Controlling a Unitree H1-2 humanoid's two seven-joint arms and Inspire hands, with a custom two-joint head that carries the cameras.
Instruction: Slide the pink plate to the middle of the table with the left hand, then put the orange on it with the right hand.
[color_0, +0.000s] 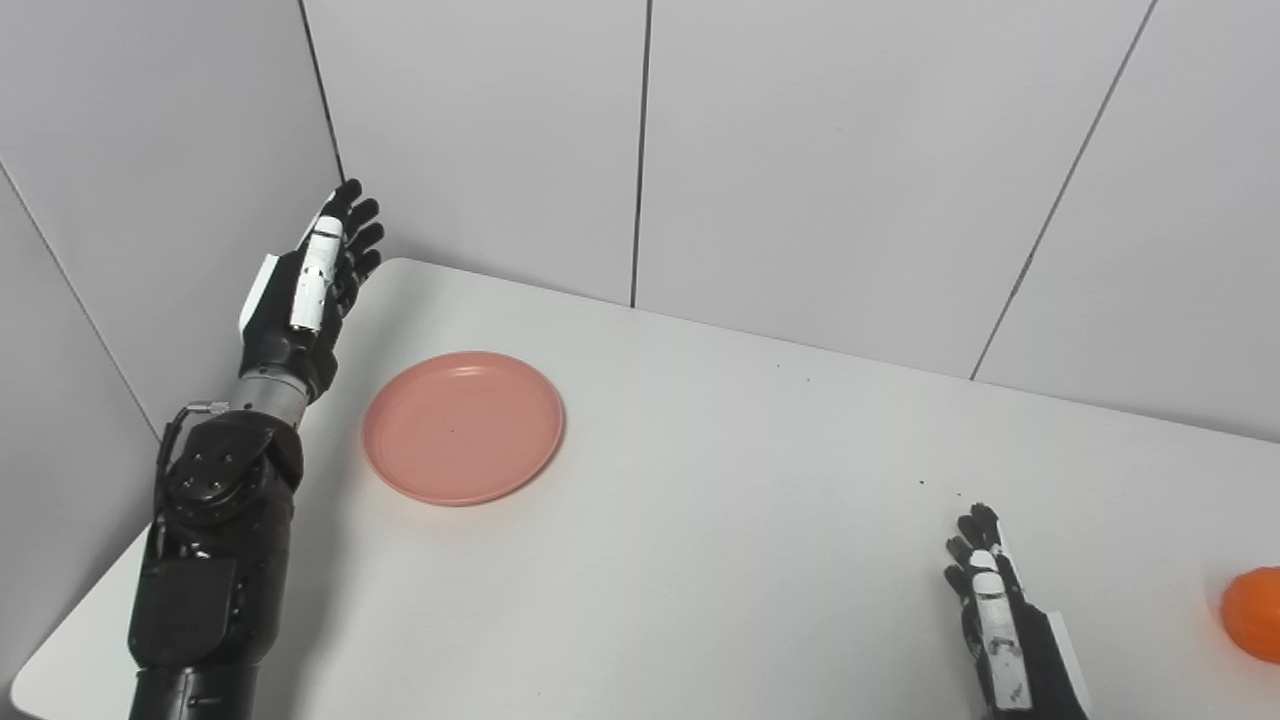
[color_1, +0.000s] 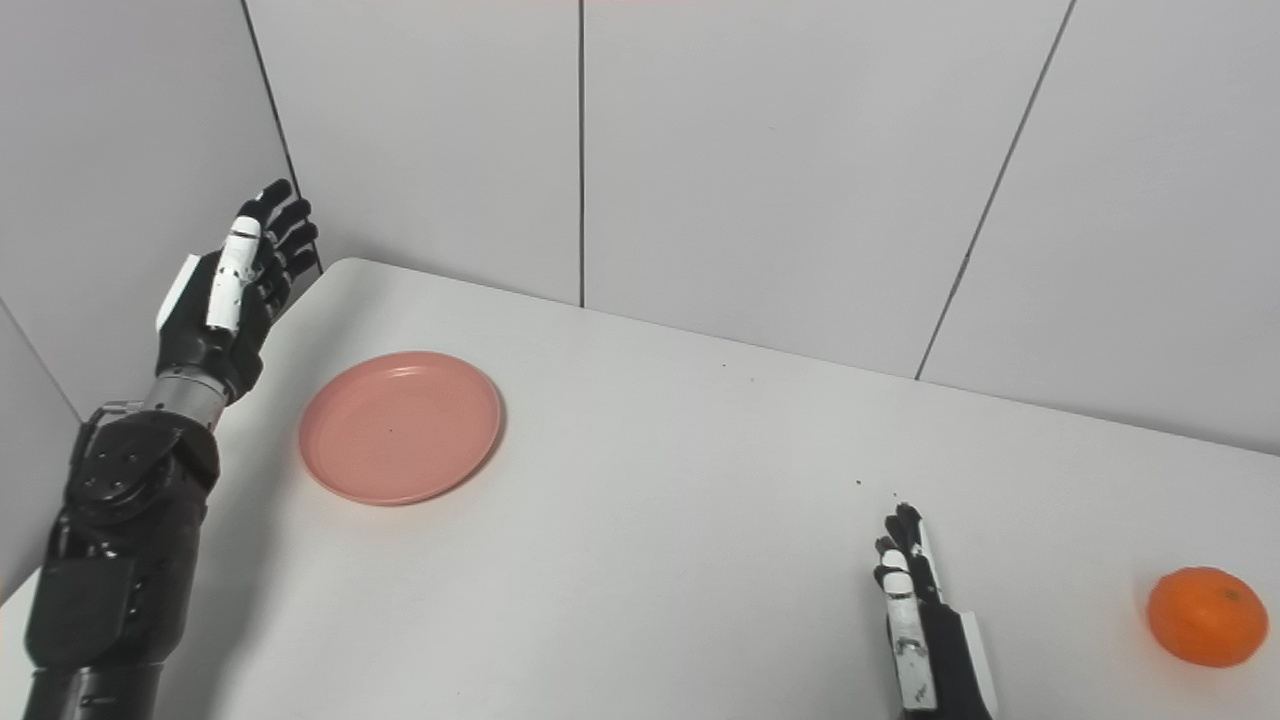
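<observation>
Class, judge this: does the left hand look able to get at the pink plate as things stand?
Probably yes: the left hand is open beside the pink plate, with bare table between them.

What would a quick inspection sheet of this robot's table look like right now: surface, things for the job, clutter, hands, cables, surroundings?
Surface: white table, a few tiny dark specks near its middle right.
Job's things: pink plate lies flat and empty at the left; orange sits at the far right, near the picture's edge.
Clutter: nothing seen.
Hands: left hand is open, raised beside the plate's left, not touching it; right hand is open, low over the table, left of the orange and apart from it.
Cables: one thin cable loops at the left wrist.
Surroundings: plain grey wall panels with dark seams.
</observation>
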